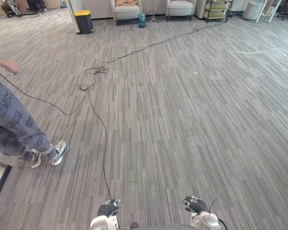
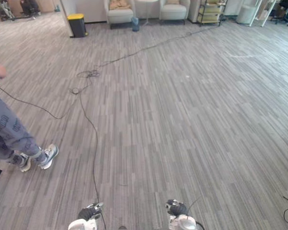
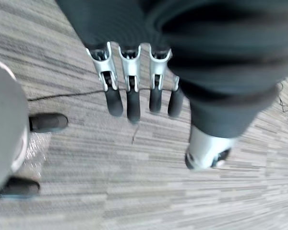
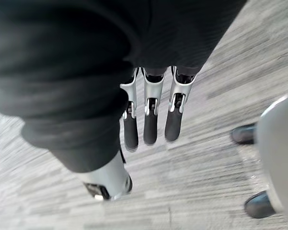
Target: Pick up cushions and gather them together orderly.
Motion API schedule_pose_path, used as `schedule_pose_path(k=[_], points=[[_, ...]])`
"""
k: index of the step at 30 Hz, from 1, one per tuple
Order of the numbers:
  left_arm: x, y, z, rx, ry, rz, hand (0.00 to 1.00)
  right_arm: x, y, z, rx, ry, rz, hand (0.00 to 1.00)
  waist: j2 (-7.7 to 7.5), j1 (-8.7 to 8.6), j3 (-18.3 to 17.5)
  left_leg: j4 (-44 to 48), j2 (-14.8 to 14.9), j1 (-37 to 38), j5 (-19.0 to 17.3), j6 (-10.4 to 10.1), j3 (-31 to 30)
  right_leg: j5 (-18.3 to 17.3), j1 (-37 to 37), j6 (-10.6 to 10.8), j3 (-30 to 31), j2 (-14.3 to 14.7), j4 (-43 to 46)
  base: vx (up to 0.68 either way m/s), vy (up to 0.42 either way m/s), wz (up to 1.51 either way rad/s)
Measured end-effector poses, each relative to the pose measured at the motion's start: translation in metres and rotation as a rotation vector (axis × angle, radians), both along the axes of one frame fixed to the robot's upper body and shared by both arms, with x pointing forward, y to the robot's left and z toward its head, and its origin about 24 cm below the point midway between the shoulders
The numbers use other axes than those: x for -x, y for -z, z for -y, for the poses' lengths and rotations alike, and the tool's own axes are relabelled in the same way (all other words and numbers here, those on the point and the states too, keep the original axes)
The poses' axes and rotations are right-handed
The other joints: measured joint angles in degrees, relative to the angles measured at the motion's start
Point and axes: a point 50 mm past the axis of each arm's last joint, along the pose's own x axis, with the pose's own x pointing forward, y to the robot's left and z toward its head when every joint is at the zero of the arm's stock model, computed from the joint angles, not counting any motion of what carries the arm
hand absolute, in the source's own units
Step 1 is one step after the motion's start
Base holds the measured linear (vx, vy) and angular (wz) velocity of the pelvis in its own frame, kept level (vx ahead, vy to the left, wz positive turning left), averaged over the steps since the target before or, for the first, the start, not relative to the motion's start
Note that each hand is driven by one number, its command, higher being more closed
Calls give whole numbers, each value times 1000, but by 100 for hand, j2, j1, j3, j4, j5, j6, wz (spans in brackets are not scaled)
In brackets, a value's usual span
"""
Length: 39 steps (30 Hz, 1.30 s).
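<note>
1. Left eye view: the left hand (image 1: pixel 109 209) and the right hand (image 1: pixel 194 205) hang low, far from the yellow-lidded bin (image 1: pixel 84 21). Neither carries anything, probably because no cushion lies within reach on the carpet floor (image 1: pixel 192 120). A tan cushion-like thing (image 1: pixel 126 2) rests on the armchair (image 1: pixel 126 12) near the bin; I cannot tell for certain that it is a cushion. A person (image 1: pixel 14 127) stands well short of the bin, much nearer the robot.
2. Right eye view: same layout; both arms are lowered, not reaching, which suits walking toward the bin's end of the room.
3. Left wrist view: this hand's fingers (image 3: pixel 129 103) are straight and side by side, pointing down at the carpet, gripping nothing.
4. Right wrist view: its fingers (image 4: pixel 150 129) likewise hang straight and relaxed, empty.
</note>
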Motion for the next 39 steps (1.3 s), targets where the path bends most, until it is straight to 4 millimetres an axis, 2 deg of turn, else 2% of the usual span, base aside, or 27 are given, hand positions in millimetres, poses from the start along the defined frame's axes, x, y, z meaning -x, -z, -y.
schedule_pose_path(k=[2, 10, 24, 37, 39], points=[[10, 4, -3, 2, -26, -47, 0, 3, 1, 2, -3, 19, -16, 0, -6, -19, 17, -1, -9, 29, 0, 0, -56, 5, 78, 8, -71, -10, -52, -1, -8, 12], [13, 6, -4, 15, -82, -61, 0, 8, 5, 5, -24, 94, -48, 0, -9, 11, 42, -6, -46, 35, -5, -4, -232, 2, 244, 13, -259, -28, -177, 31, -15, 13], [11, 7, -4, 18, -76, -75, 0, 16, 10, 5, -78, 215, -95, 0, -26, 23, 64, -8, -79, 47, -6, -6, -288, -20, 366, 40, -425, -50, -263, 13, -11, 5], [6, 7, -3, 21, -20, -79, 0, 13, 9, 11, -67, 213, -88, 0, -19, 23, 156, -7, -74, -19, -72, -42, -252, -27, 265, 41, -350, -45, -269, 2, -3, -1], [4, 6, -3, 17, -9, -75, 0, 10, 8, 12, -65, 213, -83, 0, 24, 22, 183, -6, -72, -85, -72, -43, -234, -27, 195, 41, -337, -43, -268, 23, -19, -5]])
